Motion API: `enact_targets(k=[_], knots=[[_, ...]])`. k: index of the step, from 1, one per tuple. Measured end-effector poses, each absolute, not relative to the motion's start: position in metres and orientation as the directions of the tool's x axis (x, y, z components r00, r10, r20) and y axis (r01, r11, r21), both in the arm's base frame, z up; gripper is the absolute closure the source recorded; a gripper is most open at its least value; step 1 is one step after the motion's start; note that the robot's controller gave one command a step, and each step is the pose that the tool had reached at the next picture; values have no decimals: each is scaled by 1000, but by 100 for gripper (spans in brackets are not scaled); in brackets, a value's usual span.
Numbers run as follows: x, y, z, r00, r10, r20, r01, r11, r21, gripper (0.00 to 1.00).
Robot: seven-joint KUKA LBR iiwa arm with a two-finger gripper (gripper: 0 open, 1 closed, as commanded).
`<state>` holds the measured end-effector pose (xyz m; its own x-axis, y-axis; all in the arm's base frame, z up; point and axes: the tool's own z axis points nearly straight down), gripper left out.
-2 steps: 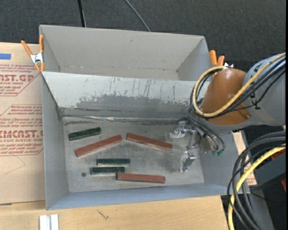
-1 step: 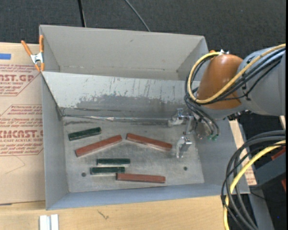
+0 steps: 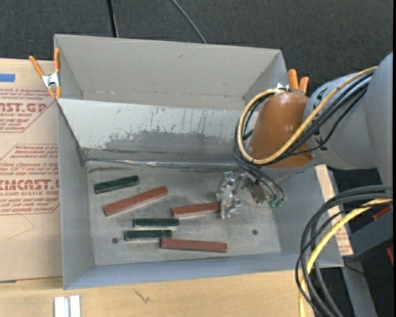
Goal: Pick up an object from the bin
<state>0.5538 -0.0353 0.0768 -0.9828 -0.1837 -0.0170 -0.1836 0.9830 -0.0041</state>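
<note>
My gripper [image 3: 228, 200] hangs low over the right half of the bin floor, under the arm's orange cover. It sits at the right end of a short red-brown bar [image 3: 195, 210] that lies flat and points left from it. Whether the gripper touches that bar I cannot tell. A longer red-brown bar [image 3: 193, 245] lies in front of it near the bin's front wall. Two dark green bars [image 3: 156, 222] [image 3: 148, 234] lie side by side to the left of the gripper.
Further left lie another red-brown bar [image 3: 135, 201], slanted, and a dark green bar [image 3: 116, 185] behind it. The bin's sloping walls rise at the back and left. The arm and its cables crowd the bin's right side.
</note>
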Motion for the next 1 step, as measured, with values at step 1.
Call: enact_targets(k=[1], knots=[[554, -35, 77, -983, -184, -17, -184, 983, -4, 100]])
